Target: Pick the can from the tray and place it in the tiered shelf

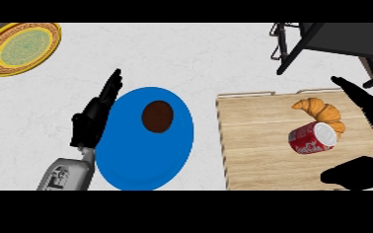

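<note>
A red can (pixel 313 138) stands upright on the wooden tray (pixel 262 148), touching a croissant (pixel 320 110) just behind it. The black tiered shelf (pixel 320 39) stands at the back right. My right hand (pixel 356 97) comes in from the right edge and is open: its fingers stretch out behind the croissant, and its thumb (pixel 351 175) shows in front of the can. It touches neither one. My left hand (pixel 94 116) rests open at the left, fingers pointing up, beside a blue plate.
The blue plate (pixel 128 153) with a brown round item (pixel 157 116) on it lies left of the tray. A yellow and green plate (pixel 25 47) sits at the far back left. White counter lies between the plates and the shelf.
</note>
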